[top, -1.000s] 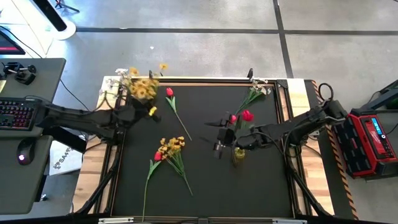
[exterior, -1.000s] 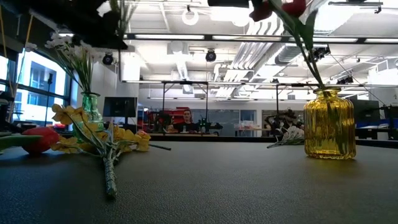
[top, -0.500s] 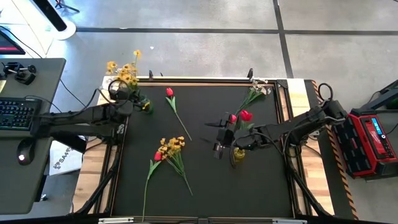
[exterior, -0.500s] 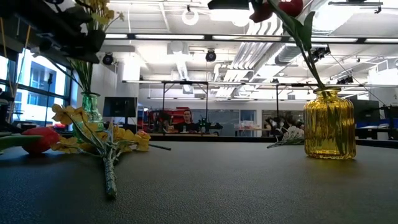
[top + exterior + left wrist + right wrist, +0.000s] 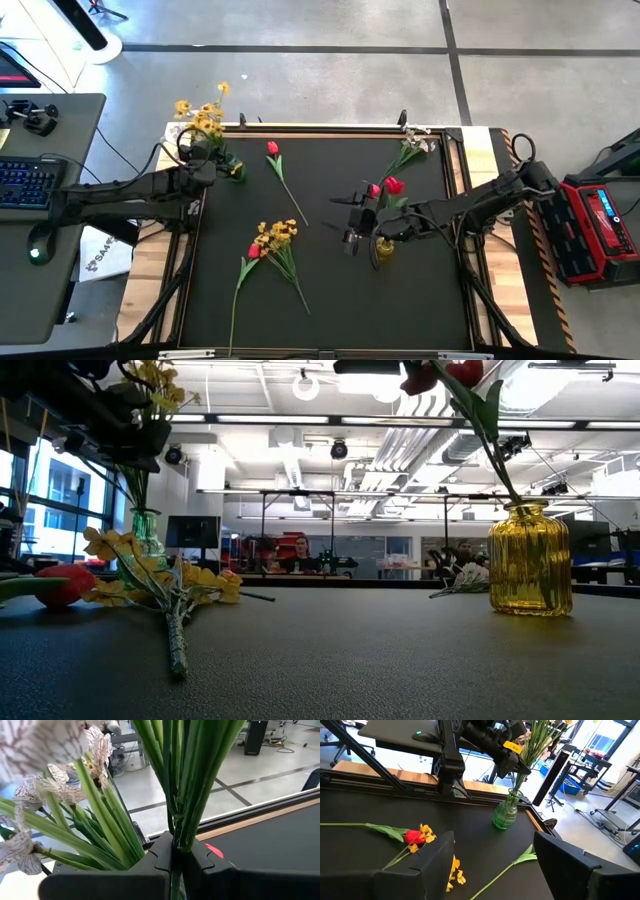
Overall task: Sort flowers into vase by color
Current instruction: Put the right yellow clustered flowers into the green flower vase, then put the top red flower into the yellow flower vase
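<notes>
On the black table (image 5: 330, 290), left hand (image 5: 175, 857) clamps yellow flowers (image 5: 205, 112) over green vase (image 5: 507, 813); right hand (image 5: 495, 865) wide above yellow vase (image 5: 529, 559).

keyboard (image 5: 27, 176) on side desk (image 5: 60, 110) left of table | mouse (image 5: 38, 248) beside it | red case (image 5: 598, 226) right of table | person (image 5: 301, 552) seated far behind

left gripper (image 5: 208, 160) at far-left corner, fingers (image 5: 165, 855) pinched together, arm stretched from left | right gripper (image 5: 352, 218) mid-tabletop, jaws apparently spread wide, arm reaching from right
</notes>
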Controlling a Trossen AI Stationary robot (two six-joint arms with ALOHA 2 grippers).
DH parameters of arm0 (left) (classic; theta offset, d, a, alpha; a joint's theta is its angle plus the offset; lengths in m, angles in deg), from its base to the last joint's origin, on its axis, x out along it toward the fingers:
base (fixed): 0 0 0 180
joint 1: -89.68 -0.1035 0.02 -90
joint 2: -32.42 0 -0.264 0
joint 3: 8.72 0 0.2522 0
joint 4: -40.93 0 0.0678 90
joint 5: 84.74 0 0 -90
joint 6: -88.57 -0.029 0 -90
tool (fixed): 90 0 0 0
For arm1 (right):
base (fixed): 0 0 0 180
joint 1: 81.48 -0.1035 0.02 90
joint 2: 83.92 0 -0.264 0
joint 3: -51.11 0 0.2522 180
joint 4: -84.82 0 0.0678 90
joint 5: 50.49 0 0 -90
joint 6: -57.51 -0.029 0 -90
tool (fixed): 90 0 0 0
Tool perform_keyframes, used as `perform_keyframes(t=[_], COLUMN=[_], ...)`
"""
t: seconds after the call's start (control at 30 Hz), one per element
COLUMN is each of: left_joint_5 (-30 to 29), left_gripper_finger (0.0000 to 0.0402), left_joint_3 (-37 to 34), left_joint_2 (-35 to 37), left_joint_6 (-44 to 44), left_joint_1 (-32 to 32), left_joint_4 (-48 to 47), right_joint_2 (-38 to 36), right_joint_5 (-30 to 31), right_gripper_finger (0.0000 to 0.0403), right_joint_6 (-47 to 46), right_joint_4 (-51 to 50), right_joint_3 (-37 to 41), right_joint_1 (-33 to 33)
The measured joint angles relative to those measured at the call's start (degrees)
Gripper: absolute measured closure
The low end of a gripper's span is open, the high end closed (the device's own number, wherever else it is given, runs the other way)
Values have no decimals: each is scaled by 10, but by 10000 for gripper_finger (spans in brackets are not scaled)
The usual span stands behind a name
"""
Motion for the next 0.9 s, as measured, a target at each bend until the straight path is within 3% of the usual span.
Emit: perform_keyframes(t=[0.4, 0.73, 0.9], left_joint_5=[49, 59, 59], left_gripper_finger=[384, 268, 230], left_joint_3=[0, 1, 33], left_joint_2=[-7, -9, -9], left_joint_6=[11, 3, -1], left_joint_1=[0, -2, -8], left_joint_4=[-1, -6, -26], right_joint_2=[0, 0, 0], right_joint_5=[-30, -41, -41], right_gripper_finger=[144, 144, 144], right_joint_6=[-14, -14, -14], right_joint_4=[7, 13, 15], right_joint_3=[0, 0, 0], right_joint_1=[0, 0, 0])
